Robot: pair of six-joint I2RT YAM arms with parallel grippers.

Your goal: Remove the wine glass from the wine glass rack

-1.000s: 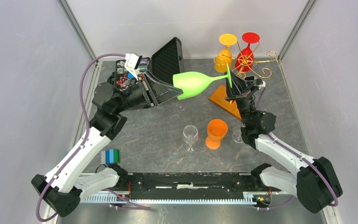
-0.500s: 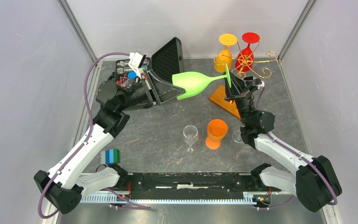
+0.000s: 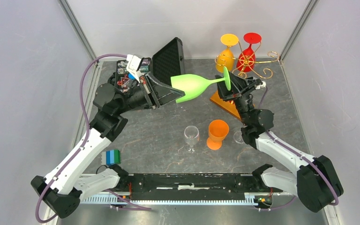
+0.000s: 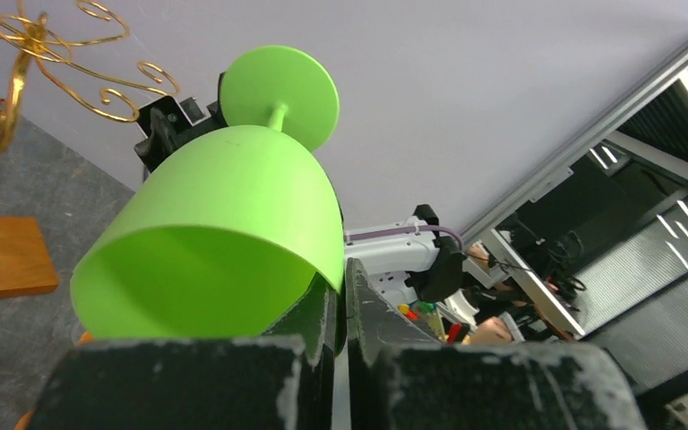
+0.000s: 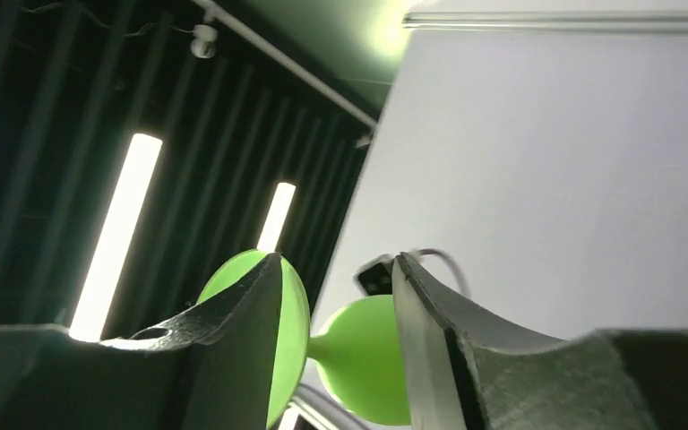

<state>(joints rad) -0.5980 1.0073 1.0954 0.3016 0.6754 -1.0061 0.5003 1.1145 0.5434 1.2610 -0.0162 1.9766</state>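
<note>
Grey marbled table [image 3: 159, 136] fills the top view, closed in by pale walls. Across its upper middle the two arms meet at one object, the green wine glass [image 3: 192, 86]. It lies on its side in the air, bowl to the left and foot to the right, clear of the wine glass rack [image 3: 251, 63] in the upper right.

The left gripper [image 3: 176, 93] has its fingers together on the bowl's rim with the wall pinched between them, which its own wrist view shows plainly. The right gripper [image 3: 228, 84] sits at the foot end with its fingers apart. In its wrist view the foot disc lies beside the left-hand finger [image 5: 251, 322] and the stem crosses the gap unsqueezed.

I judge this to be a mid-air handover, with the glass off the rack and its weight on the left arm alone. Next, the right arm needs to back off without clipping the foot, and the left can then set the glass down. A rim pinch on so long a glass may let it swing.

A yellow glass [image 3: 227, 51] and a red glass [image 3: 249, 49] hang on the rack. Its wooden base is partly covered by the right gripper. The left arm hides much of the black case [image 3: 168, 56]. Whether the foot actually touches the finger I cannot tell. Near the orange cup [image 3: 217, 133] and the clear glass [image 3: 191, 137], a second clear shape is half hidden behind the right arm.
</note>
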